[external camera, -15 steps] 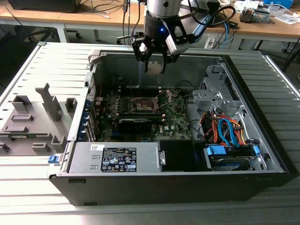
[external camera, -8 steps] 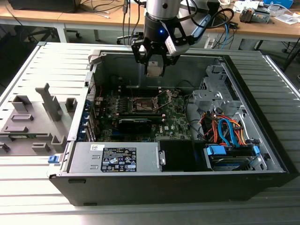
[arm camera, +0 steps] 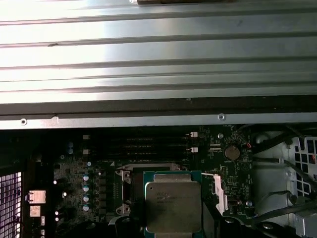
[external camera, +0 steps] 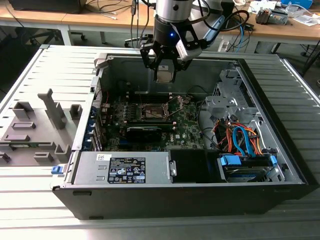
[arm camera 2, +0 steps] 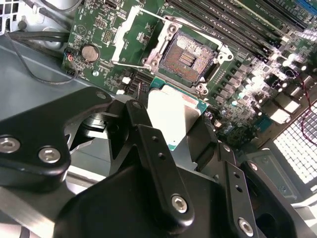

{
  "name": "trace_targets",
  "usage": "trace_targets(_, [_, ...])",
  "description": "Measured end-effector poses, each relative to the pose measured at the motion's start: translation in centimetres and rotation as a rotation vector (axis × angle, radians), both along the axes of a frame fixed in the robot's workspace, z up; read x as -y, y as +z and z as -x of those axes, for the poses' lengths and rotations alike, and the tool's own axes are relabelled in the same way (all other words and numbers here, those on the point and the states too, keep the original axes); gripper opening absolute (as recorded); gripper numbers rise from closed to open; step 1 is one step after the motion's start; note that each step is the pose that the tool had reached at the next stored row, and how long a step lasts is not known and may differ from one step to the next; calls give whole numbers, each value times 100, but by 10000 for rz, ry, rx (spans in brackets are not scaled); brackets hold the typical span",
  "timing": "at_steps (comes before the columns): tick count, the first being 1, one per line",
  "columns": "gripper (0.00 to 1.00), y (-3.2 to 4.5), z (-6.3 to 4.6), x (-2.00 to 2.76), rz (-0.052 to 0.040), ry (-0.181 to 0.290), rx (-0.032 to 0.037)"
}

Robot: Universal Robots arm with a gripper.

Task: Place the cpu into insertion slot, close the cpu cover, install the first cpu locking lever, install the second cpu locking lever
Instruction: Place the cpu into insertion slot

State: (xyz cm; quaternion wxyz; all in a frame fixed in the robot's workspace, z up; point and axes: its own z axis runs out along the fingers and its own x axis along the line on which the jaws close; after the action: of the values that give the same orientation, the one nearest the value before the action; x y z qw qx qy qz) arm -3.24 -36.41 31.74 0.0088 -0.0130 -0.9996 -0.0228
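My gripper [external camera: 164, 74] hangs inside the open computer case, shut on the cpu [external camera: 164, 76], a small flat square chip. Its pale silvery face [arm camera: 173, 206] with green edging shows in both wrist views, and its underside [arm camera 2: 171, 114] sits between the black fingers [arm camera 2: 136, 119]. The insertion slot [arm camera 2: 187, 57] lies on the green motherboard [external camera: 185, 125] below the chip and apart from it, its dark centre bare. The cpu cover [arm camera 2: 126, 37] stands swung open beside the socket. A thin wire lever [arm camera 2: 151, 15] is raised next to it.
A grey power supply box [external camera: 125, 167] fills the case's near side. A drive cage with orange and blue cables [external camera: 240, 140] is on the exterior view's right. Long memory slots [arm camera 2: 237, 25] run beside the socket. A grey fixture [external camera: 35, 130] lies outside the case.
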Motion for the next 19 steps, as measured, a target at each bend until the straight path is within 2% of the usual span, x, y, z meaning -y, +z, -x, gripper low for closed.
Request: trace_targets(19, [55,-49,12,24,0,1,1])
